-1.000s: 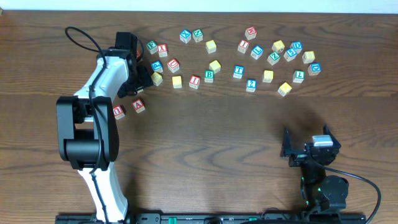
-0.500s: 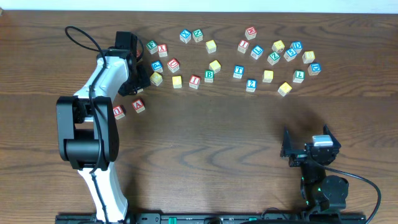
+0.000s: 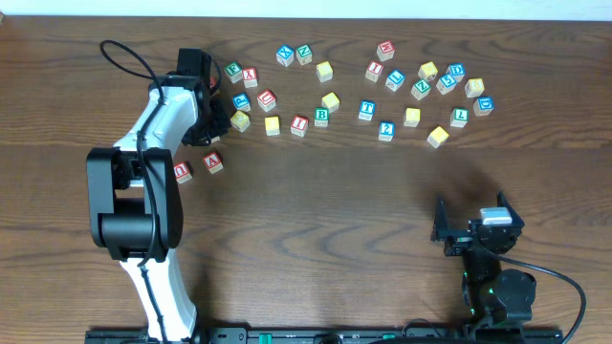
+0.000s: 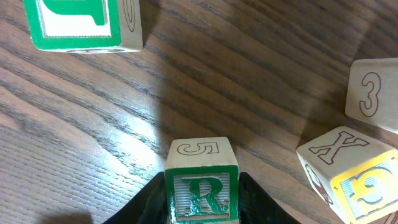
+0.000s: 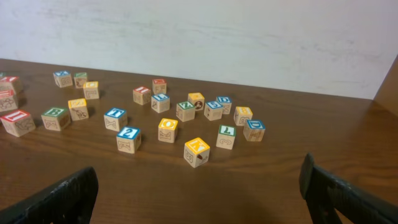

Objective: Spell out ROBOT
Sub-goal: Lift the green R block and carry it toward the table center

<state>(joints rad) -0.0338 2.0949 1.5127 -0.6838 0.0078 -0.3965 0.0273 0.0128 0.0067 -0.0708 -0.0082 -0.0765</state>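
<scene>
Near the front-right corner of the table, the right gripper stands spread wide, holding nothing. Toward the far-left corner, the left gripper pinches the R cube. The B cube and T cube sit nearer the far edge's middle.

The green-lettered R cube stands upright on the bench, gripped between the left fingers. B cube, T cube, first yellow-topped cube and second yellow-topped cube rest nearby.
</scene>
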